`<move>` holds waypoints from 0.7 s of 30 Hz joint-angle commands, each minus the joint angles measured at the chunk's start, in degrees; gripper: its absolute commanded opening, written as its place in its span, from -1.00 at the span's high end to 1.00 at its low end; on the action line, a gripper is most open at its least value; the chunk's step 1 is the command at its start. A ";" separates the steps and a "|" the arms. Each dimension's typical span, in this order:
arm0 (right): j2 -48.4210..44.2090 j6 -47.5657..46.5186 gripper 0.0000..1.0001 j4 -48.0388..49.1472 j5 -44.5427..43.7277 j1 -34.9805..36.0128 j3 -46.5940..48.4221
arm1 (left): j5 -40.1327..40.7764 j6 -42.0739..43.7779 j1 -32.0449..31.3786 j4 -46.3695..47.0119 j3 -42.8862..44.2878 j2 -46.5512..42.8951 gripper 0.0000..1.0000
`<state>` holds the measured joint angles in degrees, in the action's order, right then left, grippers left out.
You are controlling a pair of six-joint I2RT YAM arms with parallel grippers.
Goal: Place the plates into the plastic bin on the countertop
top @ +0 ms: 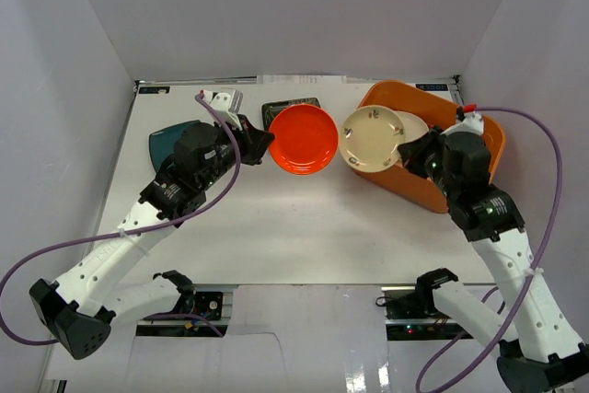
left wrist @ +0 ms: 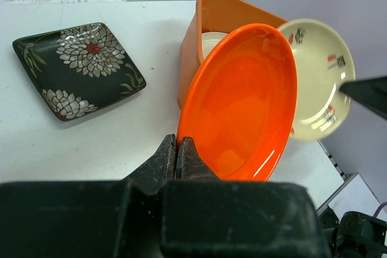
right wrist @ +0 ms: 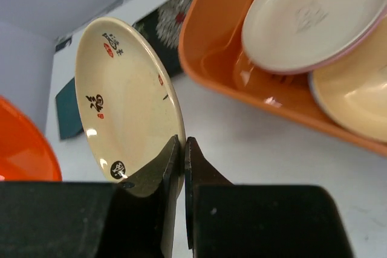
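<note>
While aloft, left end effector (left wrist: 179, 144) tight on red-orange plate (left wrist: 242, 101), right end effector (right wrist: 182, 144) on cream plate (right wrist: 121, 95).

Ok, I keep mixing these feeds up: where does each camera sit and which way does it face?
Top external: above and behind the arms, looking down on the white countertop; both arms show, left gripper pinching a round red-orange plate, right gripper a round cream plate.
Left wrist: on the left wrist, looking along its shut fingers toward the orange plastic bin, past a black square flowered dish.
Right wrist: on the right wrist, looking past its shut fingers into the bin.
Shared: both wrist views catch both plates, bin and dish.
</note>
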<state>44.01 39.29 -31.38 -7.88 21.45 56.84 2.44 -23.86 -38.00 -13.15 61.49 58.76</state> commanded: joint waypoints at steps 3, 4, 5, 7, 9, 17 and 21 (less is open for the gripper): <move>10.29 -14.48 0.85 5.69 -19.10 -5.79 5.91 | -3.22 -2.68 -0.06 2.86 1.26 -0.67 1.00; 12.92 -15.02 0.85 8.84 -18.67 -7.81 5.83 | -4.71 -3.21 -0.06 3.04 0.91 -0.58 1.00; 14.16 -15.20 0.85 10.27 -17.62 -12.88 5.57 | -5.33 -3.65 -0.15 3.74 0.56 -0.49 1.00; 18.19 -14.86 0.85 13.26 -11.24 -18.09 3.82 | -6.74 -4.62 -0.15 4.18 -0.06 0.21 1.00; 20.75 -14.15 0.85 16.33 -5.51 -24.60 2.84 | -7.88 -4.79 -0.15 4.18 0.38 1.43 1.00; 28.94 -13.36 0.80 21.18 0.58 -28.92 0.73 | -10.61 -5.85 -0.32 4.27 6.08 8.73 1.00; 28.86 -12.66 -0.21 21.71 2.42 -29.19 -0.68 | -11.58 -6.90 -0.76 4.10 11.18 15.05 1.00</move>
<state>73.76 26.83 -14.50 -8.29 -7.16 56.97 -6.92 -29.12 -38.11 -11.29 67.72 71.85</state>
